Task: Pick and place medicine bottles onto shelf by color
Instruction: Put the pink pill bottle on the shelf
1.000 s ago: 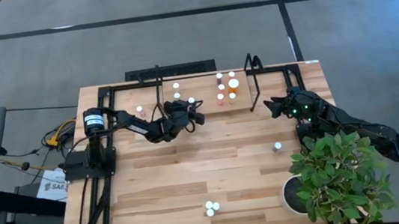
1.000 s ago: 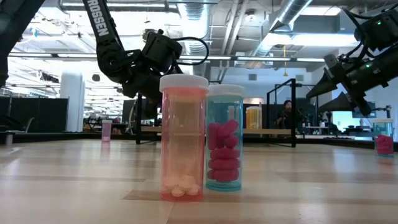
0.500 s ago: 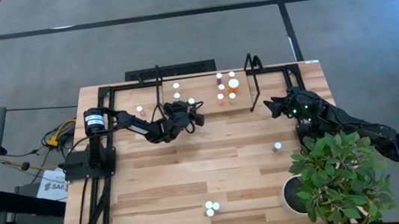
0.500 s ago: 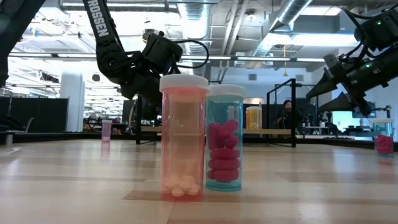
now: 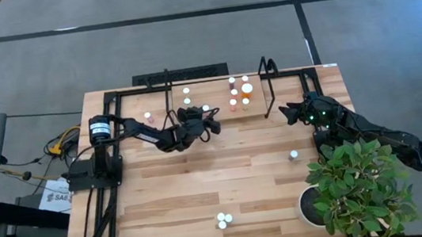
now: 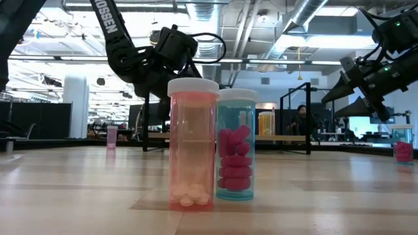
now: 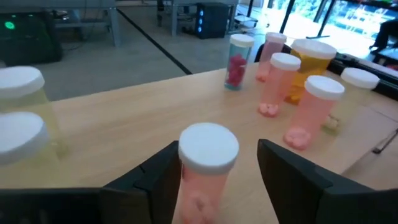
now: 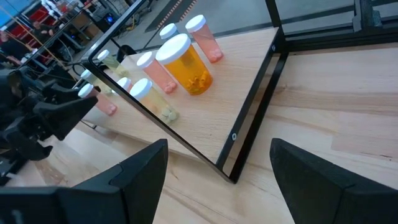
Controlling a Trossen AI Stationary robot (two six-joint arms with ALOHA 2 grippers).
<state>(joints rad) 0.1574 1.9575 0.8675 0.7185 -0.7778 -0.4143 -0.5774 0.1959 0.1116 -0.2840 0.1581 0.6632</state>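
Nearest the front edge of the plank tabletop [image 5: 202, 183], three small white-capped medicine bottles stand clustered, among them a pink one with white tablets [image 6: 192, 145] and a blue-tinted one with pink capsules [image 6: 236, 145]. A fourth small bottle [image 5: 293, 155] stands alone toward the right edge, beside a leafy green plant in a round white pot [image 5: 355, 190].

Farther back, the left gripper [image 5: 209, 119] hangs at the front edge of the light wooden shelf framed in black tubing [image 5: 216, 94]. Its fingers [image 7: 155, 180], clamped shut a second ago, have spread apart and now flank a pink bottle with a white cap [image 7: 206, 167] without pressing on it. The bottle stands upright on the shelf board, near other pink bottles [image 7: 311, 112]. This looks like a fresh release: one more pink bottle placed with its colour group.

The right gripper [image 5: 286, 111] waits near the shelf's right hoop, fingers open and empty, unchanged. Five bottles on the tabletop are yet to be sorted.
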